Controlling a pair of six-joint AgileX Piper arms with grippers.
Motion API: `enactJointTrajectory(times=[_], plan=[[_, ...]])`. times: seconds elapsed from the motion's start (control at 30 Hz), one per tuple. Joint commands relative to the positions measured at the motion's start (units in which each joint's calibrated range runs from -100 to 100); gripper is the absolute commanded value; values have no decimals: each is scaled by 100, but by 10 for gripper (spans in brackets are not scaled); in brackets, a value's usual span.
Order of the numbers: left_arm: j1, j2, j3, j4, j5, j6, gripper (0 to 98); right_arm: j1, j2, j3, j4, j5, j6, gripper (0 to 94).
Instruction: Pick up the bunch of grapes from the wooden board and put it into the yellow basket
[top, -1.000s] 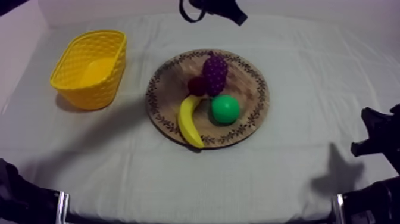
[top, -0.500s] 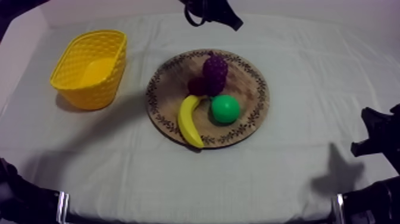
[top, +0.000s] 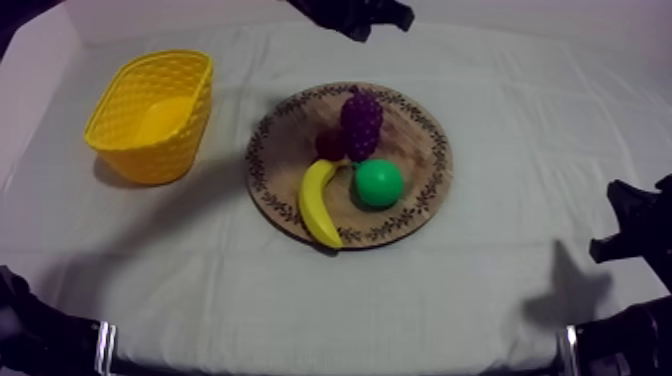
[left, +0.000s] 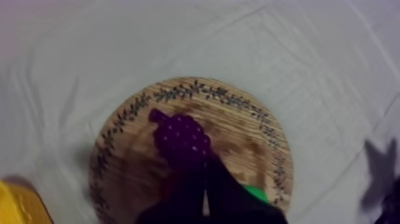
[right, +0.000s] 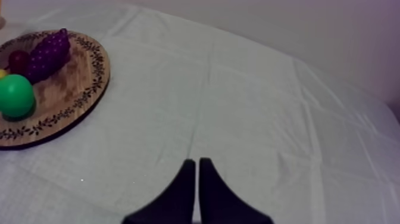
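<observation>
Grey-white cloth (top: 520, 120) lies under everything, and the bumpy purple bunch of grapes (top: 361, 122) sits on the wooden board (top: 420, 140), well apart from the yellow basket (top: 150, 115). My left gripper (left: 204, 184) hangs over the bunch and hides its near end, fingers pressed together, holding nothing; my right gripper (right: 197, 173) is pinched together too.

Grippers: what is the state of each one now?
Left gripper: shut, holding nothing, near the bunch of grapes.
Right gripper: shut, holding nothing.

Left arm (top: 350, 14) up at 12 o'clock, left gripper (left: 204, 179) pinched closed; right arm (top: 632, 232) at 4 o'clock, right gripper (right: 197, 162) closed too.
</observation>
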Motion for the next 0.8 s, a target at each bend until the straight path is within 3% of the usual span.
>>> enactJointTrajectory(times=[0.0, 0.2, 0.3, 0.77], plan=[[-3, 51, -126, 49, 834, 812, 0, 1, 0, -1, -2, 0, 3, 5], [-86, 209, -282, 366, 2033, 1523, 0, 1, 0, -1, -2, 0, 3, 5], [-129, 281, -422, 439, 2450, 1703, 0, 1, 0, -1, -2, 0, 3, 5], [-158, 539, -1192, 542, 2581, 1385, 0, 1, 0, -1, -2, 0, 3, 5]])
